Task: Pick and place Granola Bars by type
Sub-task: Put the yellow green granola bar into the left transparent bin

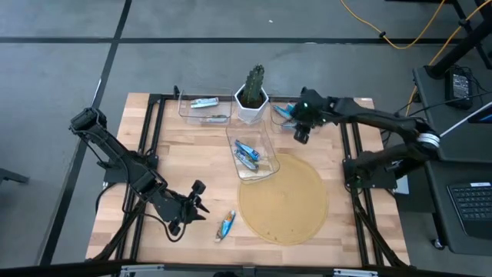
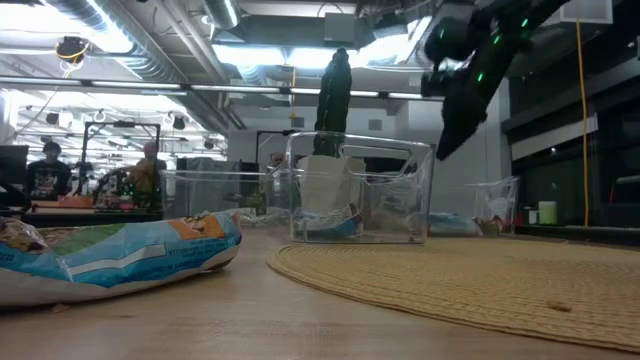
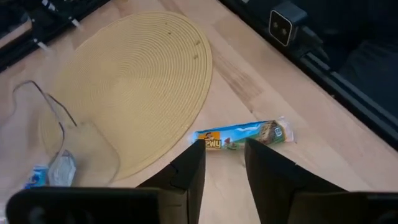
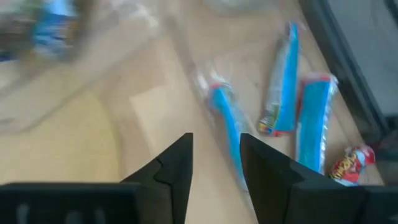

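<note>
One blue-and-brown granola bar (image 1: 227, 225) lies flat on the wood by the round mat's near left edge, just ahead of my left gripper (image 3: 224, 149), which is open, with nothing between its fingers. The same bar (image 3: 242, 134) shows past the fingertips. My right gripper (image 1: 300, 135) hangs open and empty above the table at the back right, over the clear bin (image 1: 281, 114) that holds several blue bars (image 4: 283, 87). More bars lie in the centre bin (image 1: 254, 155) and the back left bin (image 1: 204, 108).
A white pot with a cactus (image 1: 251, 96) stands between the two back bins. The woven round mat (image 1: 284, 200) covers the table's near right part. Black frame rails run along both sides of the table. In the low view the loose bar (image 2: 120, 255) lies close to the camera.
</note>
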Controlling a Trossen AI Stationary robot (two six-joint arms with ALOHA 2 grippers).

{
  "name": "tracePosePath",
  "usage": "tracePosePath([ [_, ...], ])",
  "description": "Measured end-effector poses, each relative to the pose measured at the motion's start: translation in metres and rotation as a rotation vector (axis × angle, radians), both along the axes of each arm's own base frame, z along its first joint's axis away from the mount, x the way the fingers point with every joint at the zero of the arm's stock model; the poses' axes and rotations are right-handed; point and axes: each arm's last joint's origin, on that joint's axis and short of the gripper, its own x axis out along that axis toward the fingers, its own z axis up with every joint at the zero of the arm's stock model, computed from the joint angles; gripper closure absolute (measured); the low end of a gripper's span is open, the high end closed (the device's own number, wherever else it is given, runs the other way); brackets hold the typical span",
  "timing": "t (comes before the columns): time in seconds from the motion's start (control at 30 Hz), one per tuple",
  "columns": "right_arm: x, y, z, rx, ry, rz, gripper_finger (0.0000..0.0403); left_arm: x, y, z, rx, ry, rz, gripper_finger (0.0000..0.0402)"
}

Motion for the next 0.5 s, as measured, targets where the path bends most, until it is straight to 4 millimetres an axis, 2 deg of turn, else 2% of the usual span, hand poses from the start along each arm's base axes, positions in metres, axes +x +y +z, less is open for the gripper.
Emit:
tracePosePath([
  [0.27, -0.001, 0.081, 0.037, -0.118, -0.114, 0.216, 0.0283, 0.005, -0.005, -0.012, -0.037, 0.06, 0.027, 0.0297],
  [0.5, 0.005, 0.152, 0.044, -0.218, -0.212, 0.387, 0.0286, 0.016, -0.016, -0.041, 0.044, 0.155, -0.026, 0.0296],
])
